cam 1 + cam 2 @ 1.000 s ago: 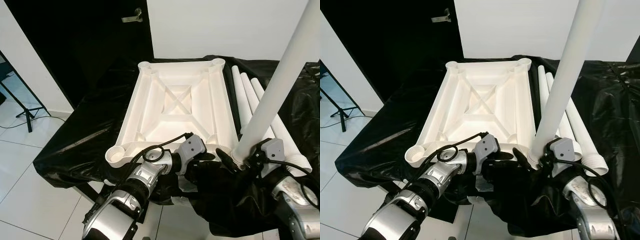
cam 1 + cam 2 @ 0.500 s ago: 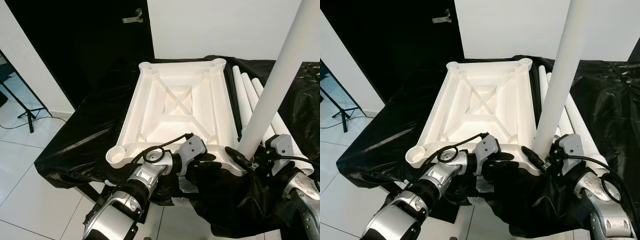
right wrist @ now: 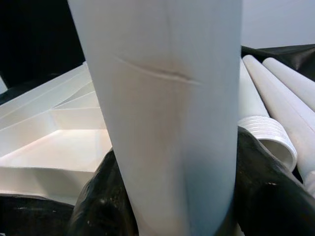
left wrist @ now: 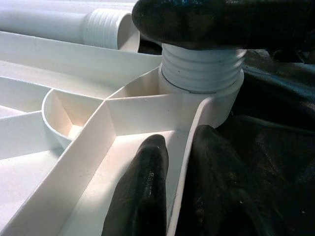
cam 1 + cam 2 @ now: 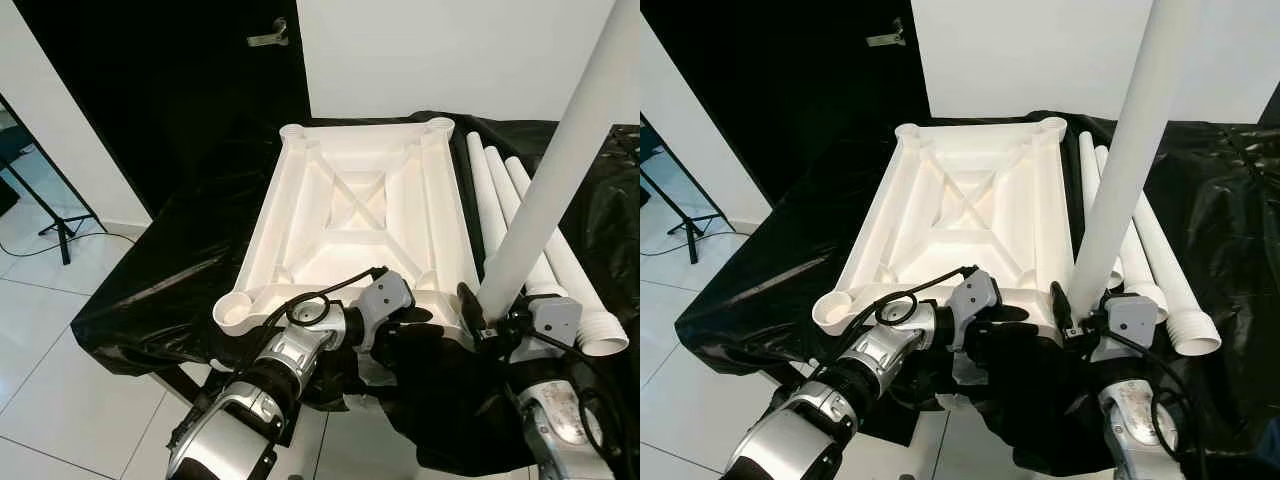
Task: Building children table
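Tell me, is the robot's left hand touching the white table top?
Touching. In the left wrist view the left hand has its fingers clamped on either side of the table top rim.

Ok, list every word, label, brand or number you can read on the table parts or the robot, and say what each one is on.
None can be read in any view.
White tabletop: plain ribbed plastic, no text.
Upright leg in the right tool: unmarked, only a faint scratch line.
Loose legs: no labels.
Left tool housing: no legible marking.
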### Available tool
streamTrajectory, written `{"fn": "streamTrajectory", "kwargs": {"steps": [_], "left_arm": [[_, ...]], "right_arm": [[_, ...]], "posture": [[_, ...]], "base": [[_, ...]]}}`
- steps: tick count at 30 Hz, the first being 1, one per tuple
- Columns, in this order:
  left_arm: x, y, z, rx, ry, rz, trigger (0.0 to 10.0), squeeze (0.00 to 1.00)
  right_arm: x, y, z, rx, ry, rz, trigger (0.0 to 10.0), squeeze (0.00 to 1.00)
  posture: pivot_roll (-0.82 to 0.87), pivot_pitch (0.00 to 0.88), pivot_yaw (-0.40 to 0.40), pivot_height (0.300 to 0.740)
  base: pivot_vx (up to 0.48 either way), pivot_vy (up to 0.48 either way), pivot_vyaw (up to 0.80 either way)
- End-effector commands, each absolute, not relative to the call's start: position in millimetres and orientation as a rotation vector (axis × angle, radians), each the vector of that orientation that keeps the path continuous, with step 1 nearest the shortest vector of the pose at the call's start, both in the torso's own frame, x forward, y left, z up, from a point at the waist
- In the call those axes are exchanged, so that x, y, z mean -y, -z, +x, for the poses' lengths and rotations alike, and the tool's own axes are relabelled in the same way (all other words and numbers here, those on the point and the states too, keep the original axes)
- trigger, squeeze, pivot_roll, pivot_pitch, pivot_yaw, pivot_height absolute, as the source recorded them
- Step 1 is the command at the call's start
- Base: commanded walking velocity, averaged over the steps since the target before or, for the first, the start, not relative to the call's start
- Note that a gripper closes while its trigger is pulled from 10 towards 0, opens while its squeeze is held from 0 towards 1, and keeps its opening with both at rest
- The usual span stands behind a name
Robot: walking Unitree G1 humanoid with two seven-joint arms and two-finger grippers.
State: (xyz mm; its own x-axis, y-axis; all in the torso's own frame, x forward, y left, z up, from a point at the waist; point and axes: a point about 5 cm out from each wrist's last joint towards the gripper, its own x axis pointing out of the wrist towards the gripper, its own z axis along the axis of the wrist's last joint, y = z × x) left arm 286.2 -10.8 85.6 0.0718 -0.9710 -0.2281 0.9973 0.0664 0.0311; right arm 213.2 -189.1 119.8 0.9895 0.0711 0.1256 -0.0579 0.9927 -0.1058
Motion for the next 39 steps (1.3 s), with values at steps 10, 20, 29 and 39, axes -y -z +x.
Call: {"fn": "streamTrajectory", "kwargs": {"steps": [10,20,29,39], "left_arm": [[7.7,-57.5,264.5,-0.337,1.653,0.159,10.0,0.00],[10.9,-55.9,261.4,-0.334,1.650,0.141,10.0,0.00],[9.0,-55.6,262.2,-0.336,1.643,0.139,10.0,0.00],[9.2,-56.1,262.1,-0.334,1.646,0.140,10.0,0.00]], "right_arm": [[199.3,-124.9,227.4,0.060,-0.349,-0.096,10.0,0.00],[209.8,-132.5,234.0,-0.043,-0.641,-0.198,10.0,0.00],[218.4,-135.3,230.7,-0.105,-0.746,-0.139,0.0,0.00],[206.7,-129.4,225.9,0.018,-0.541,-0.053,0.0,0.00]], "posture": [[0.05,0.000,0.051,0.740],[0.06,0.000,0.034,0.740],[0.06,0.000,0.036,0.740],[0.06,0.000,0.039,0.740]], "base": [[0.000,0.000,0.00],[0.000,0.000,0.00],[0.000,0.000,0.00],[0.000,0.000,0.00]]}}
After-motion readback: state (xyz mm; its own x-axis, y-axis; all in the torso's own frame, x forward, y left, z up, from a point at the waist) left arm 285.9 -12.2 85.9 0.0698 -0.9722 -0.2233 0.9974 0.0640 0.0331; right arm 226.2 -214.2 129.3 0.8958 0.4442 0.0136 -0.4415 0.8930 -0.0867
